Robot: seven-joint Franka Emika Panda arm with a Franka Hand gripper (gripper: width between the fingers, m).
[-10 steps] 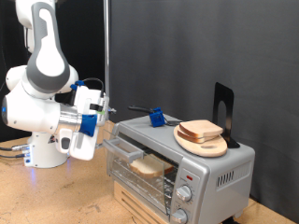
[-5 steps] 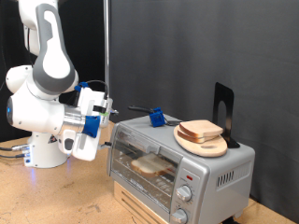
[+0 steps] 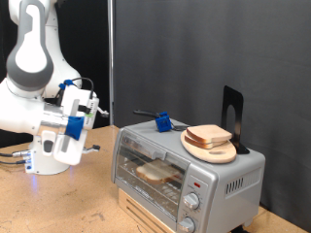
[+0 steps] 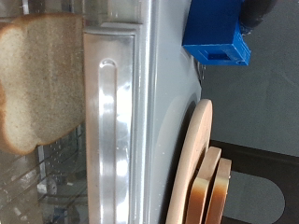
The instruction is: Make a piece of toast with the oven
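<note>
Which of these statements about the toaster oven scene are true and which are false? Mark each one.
1. The oven door is shut. True.
2. A slice of bread lies inside the oven. True.
3. The gripper holds a slice of bread. False: nothing shows between its jaws.
4. The wooden plate on the oven is bare. False: bread lies on it.
5. A blue object sits on the oven's top. True.
</note>
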